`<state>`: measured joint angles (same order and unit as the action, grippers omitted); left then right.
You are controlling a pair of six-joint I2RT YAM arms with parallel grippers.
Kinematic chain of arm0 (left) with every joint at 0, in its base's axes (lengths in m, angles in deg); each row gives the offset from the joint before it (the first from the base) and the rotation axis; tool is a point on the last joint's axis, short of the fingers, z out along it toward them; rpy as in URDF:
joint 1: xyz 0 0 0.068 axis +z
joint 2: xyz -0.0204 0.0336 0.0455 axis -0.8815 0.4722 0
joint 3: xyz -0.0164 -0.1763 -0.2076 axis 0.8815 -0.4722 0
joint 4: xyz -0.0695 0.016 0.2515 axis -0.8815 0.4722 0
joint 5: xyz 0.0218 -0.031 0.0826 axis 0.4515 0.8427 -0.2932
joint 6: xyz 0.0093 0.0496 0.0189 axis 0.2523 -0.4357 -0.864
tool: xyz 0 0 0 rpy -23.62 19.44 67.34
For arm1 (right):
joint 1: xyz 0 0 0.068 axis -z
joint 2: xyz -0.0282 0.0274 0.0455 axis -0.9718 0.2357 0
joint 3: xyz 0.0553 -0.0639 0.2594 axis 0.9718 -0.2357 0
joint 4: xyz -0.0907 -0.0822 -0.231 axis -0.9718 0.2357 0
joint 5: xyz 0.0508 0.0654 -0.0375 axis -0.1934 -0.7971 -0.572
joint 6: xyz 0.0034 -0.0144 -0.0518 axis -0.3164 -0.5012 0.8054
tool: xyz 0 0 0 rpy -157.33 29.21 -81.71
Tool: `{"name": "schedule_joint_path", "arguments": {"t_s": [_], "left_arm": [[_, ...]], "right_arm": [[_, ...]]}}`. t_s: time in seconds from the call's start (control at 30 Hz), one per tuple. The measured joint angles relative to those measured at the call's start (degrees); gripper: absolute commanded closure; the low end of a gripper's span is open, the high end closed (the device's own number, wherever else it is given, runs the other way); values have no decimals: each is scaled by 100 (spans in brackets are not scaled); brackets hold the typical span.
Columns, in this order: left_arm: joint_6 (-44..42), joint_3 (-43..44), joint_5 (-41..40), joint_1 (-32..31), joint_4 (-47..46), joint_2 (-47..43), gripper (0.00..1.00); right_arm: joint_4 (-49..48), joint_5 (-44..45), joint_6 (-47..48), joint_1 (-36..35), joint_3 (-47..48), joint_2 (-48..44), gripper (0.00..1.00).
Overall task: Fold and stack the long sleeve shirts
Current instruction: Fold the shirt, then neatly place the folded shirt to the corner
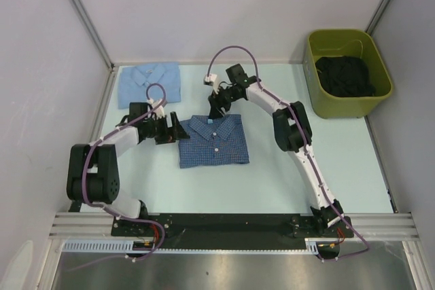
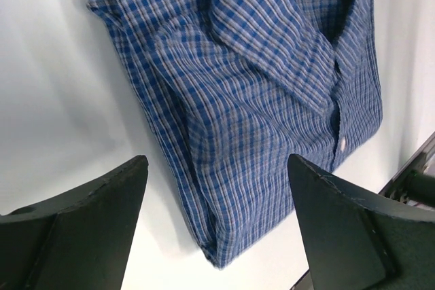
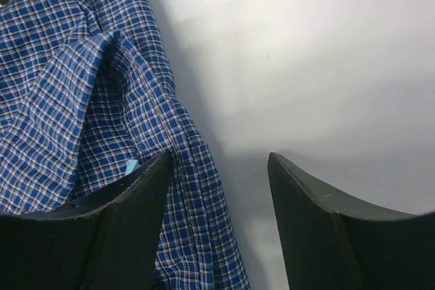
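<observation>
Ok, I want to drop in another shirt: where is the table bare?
Bare: the strip between the checked shirt and the near rail, and the right side in front of the green bin. Crowded: far left to centre, with the pale blue shirt, left gripper and right gripper.

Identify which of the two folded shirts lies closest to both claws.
The medium-blue checked shirt: the left claw and right claw hover at its edges. The plain pale blue shirt lies apart, at the far left.
</observation>
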<state>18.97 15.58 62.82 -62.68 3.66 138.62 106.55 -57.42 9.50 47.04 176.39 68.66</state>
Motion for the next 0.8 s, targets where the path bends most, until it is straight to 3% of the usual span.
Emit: {"name": "schedule_joint_path", "arguments": {"t_s": [0.2,0.3,0.4,0.43,0.5,0.8], "left_arm": [[291,439,0,17,-122,828,13],[376,573,17,39,-175,1005,14],[398,605,28,149,-212,1023,14],[428,605,31,203,-245,1021,13],[505,542,68,295,-424,999,13],[1014,-192,240,387,-1550,789,12]], "right_arm": [[339,-57,273,-116,308,92,38],[540,-98,426,-184,323,92,44],[697,-120,549,-214,323,92,63],[754,-138,581,-223,326,94,83],[844,-166,671,-223,337,94,100],[584,-356,402,-199,-35,-92,100]]}}
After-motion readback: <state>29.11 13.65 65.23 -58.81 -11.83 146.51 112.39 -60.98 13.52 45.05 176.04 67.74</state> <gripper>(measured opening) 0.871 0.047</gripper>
